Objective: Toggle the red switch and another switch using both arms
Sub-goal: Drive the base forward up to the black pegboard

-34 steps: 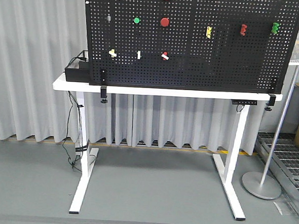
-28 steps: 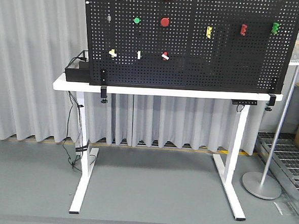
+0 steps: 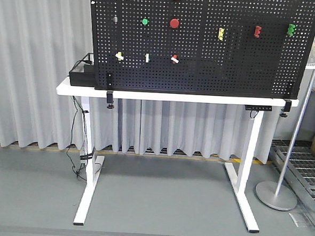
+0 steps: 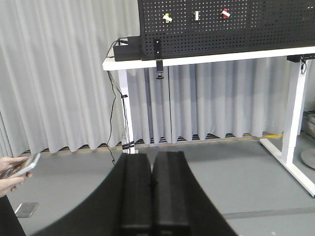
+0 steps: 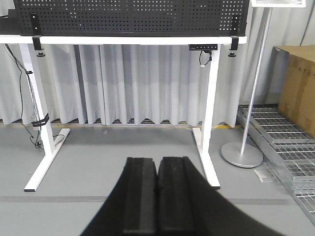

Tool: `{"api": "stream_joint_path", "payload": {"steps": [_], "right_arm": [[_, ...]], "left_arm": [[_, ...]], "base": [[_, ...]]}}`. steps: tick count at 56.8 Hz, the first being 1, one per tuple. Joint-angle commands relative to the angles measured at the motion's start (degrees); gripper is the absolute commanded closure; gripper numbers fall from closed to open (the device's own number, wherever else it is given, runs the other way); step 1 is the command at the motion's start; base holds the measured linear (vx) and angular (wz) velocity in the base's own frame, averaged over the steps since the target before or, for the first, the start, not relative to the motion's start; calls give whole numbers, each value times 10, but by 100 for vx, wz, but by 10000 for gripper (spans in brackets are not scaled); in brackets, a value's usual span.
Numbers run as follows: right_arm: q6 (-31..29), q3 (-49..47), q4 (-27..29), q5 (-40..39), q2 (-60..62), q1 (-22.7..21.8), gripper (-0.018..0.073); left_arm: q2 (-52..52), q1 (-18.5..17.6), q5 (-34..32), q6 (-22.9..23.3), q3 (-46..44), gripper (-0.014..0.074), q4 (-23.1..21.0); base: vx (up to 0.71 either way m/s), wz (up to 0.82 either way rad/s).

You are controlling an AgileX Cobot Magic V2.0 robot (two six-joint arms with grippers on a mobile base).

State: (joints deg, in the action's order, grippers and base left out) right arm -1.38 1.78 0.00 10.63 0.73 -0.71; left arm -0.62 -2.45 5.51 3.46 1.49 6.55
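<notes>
Grey curtains (image 3: 38,62) fill the back wall above a grey floor. In front stands a white table (image 3: 175,96) with a black pegboard (image 3: 203,72) upright on its top.

Left gripper (image 4: 151,162): my pads are pressed together with nothing between them, low and well apart from the board.

Right gripper (image 5: 157,164): same, pads touching and empty, facing the table legs from a distance.

On the board's lowest row of fittings, the red switch (image 3: 174,58) sits below a round red push button (image 3: 174,23). The yellow switch (image 3: 119,56) is in the same row, further left. A green-based toggle (image 3: 147,57) stands between the two. Lever positions are too small to read.
</notes>
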Motion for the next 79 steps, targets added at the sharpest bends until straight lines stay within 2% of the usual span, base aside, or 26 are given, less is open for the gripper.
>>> {"api": "stream_joint_path", "payload": {"steps": [1, 43, 79], "right_arm": [[0, 3, -3, -48, 0, 0, 566], [0, 3, -3, -48, 0, 0, 566], [0, 3, -3, -48, 0, 0, 566]], "left_arm": [[-5, -4, -49, 1, 10, 594, -3], [-5, -4, -49, 1, 10, 594, -3], [-5, -3, -49, 1, 10, 594, -3]], "base": [[0, 0], [2, -2], [25, -3]]}}
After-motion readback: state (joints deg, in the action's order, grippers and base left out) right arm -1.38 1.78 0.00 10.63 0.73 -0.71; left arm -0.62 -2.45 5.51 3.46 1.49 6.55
